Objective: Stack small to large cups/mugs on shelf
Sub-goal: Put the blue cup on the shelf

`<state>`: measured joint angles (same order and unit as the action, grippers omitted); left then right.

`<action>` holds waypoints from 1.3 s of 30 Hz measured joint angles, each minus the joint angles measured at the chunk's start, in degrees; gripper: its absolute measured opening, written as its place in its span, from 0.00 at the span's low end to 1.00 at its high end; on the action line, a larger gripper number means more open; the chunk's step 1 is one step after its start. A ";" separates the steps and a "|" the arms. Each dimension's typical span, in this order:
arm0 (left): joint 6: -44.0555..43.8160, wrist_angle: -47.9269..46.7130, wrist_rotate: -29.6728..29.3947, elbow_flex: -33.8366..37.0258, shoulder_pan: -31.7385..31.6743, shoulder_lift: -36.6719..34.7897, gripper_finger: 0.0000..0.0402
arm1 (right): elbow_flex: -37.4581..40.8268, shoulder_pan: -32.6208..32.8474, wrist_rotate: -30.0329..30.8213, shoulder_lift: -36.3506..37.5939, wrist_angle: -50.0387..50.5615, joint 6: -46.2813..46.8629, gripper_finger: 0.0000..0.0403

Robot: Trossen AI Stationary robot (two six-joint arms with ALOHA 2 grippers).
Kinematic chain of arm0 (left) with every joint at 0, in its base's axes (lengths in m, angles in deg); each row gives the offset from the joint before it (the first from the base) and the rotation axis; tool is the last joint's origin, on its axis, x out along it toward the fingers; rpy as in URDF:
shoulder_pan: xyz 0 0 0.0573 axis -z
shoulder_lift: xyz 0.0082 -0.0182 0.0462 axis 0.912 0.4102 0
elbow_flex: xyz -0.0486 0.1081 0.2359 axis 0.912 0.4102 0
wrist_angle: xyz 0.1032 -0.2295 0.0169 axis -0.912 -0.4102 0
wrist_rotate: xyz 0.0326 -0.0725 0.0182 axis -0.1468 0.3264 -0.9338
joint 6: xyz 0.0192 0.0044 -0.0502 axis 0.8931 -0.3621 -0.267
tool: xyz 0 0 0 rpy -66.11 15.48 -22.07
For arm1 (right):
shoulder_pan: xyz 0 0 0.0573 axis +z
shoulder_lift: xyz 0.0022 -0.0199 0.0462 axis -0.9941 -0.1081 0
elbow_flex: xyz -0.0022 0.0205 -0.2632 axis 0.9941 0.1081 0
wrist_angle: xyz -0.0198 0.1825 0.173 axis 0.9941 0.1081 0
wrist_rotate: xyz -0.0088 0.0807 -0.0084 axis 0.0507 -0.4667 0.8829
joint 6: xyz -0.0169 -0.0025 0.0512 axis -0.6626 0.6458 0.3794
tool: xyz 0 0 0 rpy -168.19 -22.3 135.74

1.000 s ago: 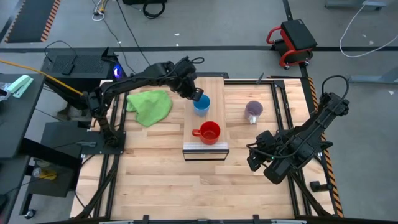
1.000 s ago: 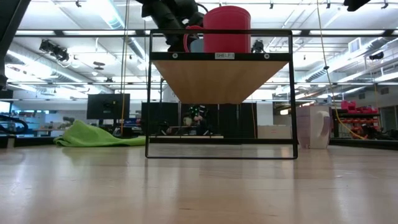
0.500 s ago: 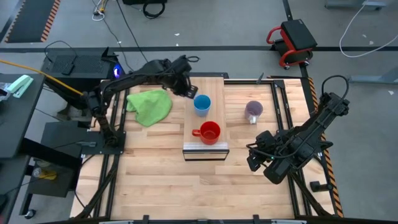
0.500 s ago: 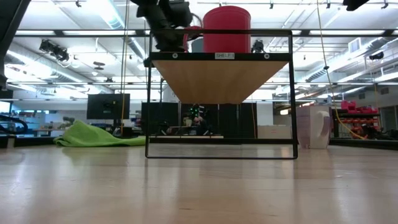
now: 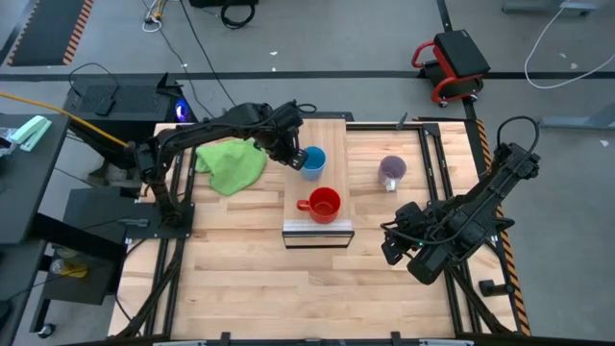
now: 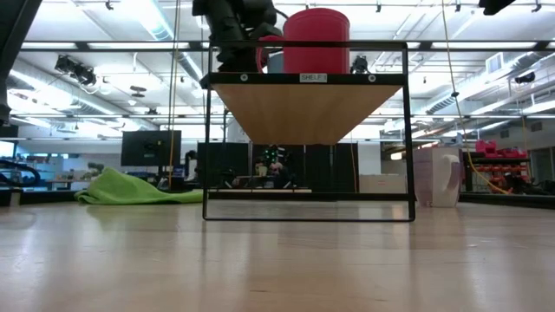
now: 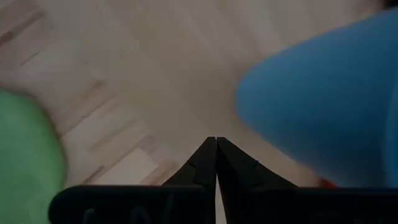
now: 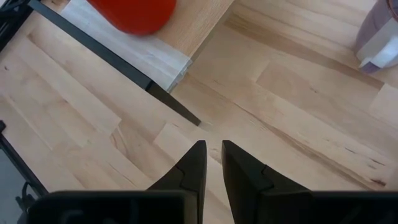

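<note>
the blue cup (image 5: 311, 161) stands upright on the shelf (image 5: 338, 230) at its far end, behind the red mug (image 5: 325, 204), and the left end effector (image 5: 291, 156) sits just beside the cup on its left, fingers pressed together and holding nothing. the purple-grey mug (image 5: 391, 171) stands on the table (image 5: 240, 269) right of the shelf, well apart from the right end effector (image 5: 394, 240), whose fingers are nearly closed and empty. judging by this, the left arm is far nearer the blue cup.
</note>
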<state>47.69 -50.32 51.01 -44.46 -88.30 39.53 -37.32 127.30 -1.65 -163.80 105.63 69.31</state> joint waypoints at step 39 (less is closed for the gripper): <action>-4.18 10.82 3.48 0.02 1.46 1.85 0.03 | 0.00 0.00 -0.06 0.02 -0.09 -0.56 0.14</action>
<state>43.50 -39.50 54.49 -44.44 -86.84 41.38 -37.32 127.30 -1.71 -163.78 105.54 68.75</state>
